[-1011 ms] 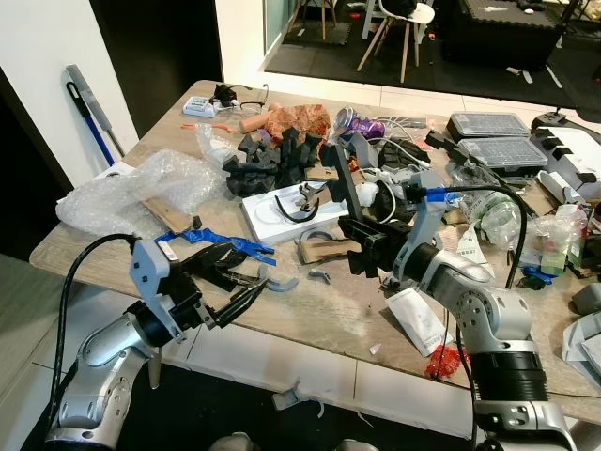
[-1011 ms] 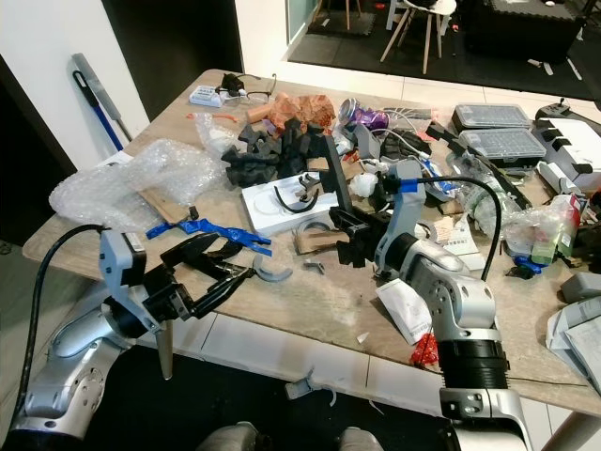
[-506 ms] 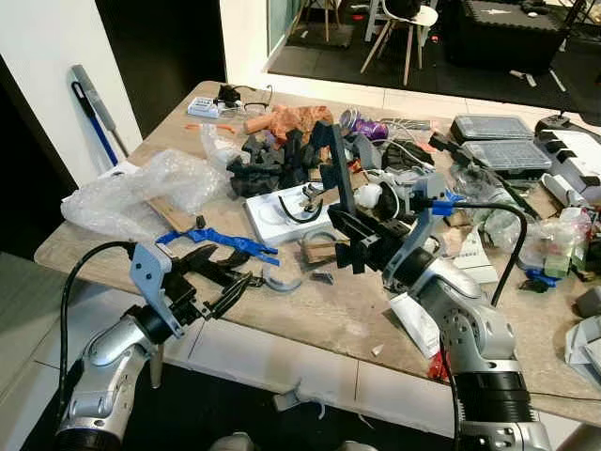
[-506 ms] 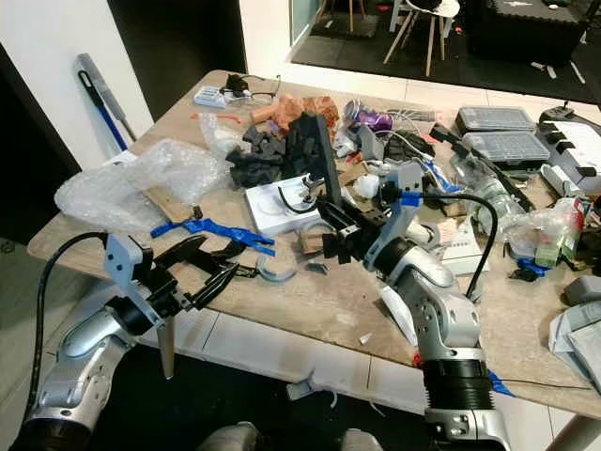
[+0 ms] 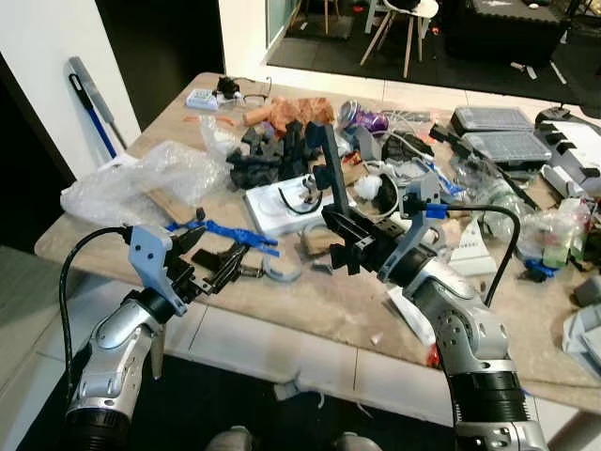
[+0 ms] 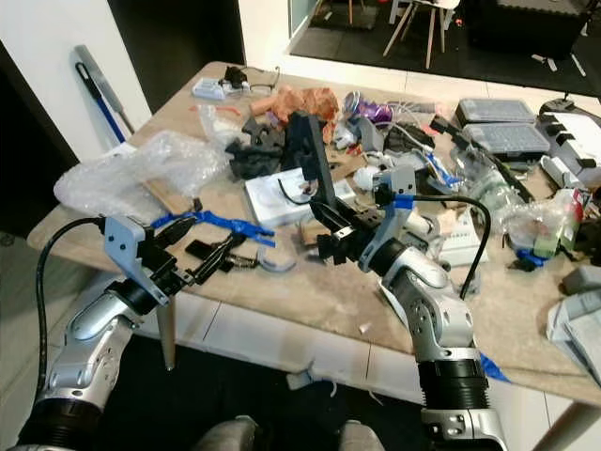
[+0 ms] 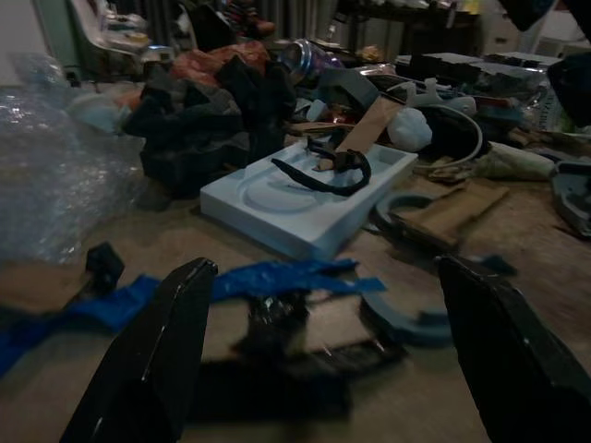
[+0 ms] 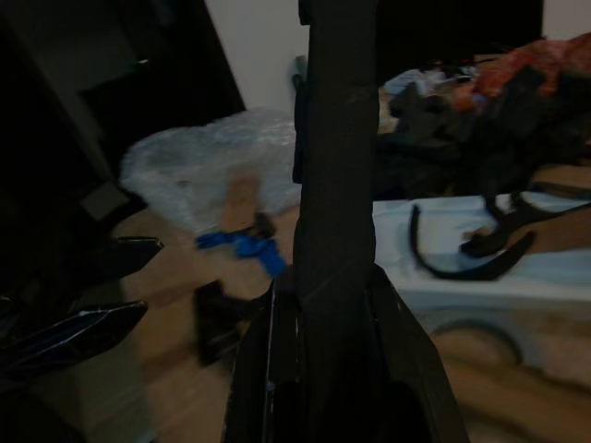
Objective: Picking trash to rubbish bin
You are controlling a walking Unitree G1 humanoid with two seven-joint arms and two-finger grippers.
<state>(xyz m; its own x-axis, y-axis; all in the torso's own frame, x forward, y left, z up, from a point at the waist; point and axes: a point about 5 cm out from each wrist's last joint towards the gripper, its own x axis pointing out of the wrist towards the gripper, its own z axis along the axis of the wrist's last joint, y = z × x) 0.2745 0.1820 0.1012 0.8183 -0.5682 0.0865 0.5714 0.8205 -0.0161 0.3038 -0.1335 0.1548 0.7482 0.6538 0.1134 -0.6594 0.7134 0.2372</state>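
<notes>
My right gripper (image 5: 344, 246) has its fingers clenched on a long black strip (image 5: 331, 169), which stands nearly upright above the worktop (image 5: 329, 305), in front of the white tray (image 5: 272, 209). My left gripper (image 5: 223, 271) has its fingers (image 7: 157, 355) spread wide and holds nothing; it hovers at the near edge, pointed at a flat black scrap (image 7: 277, 378) and the blue strip (image 5: 225, 232) beyond it. A grey curved piece (image 5: 280, 274) lies just beside these. Bubble wrap (image 5: 141, 178) sits further left, black foam blocks (image 5: 272, 155) behind the tray.
</notes>
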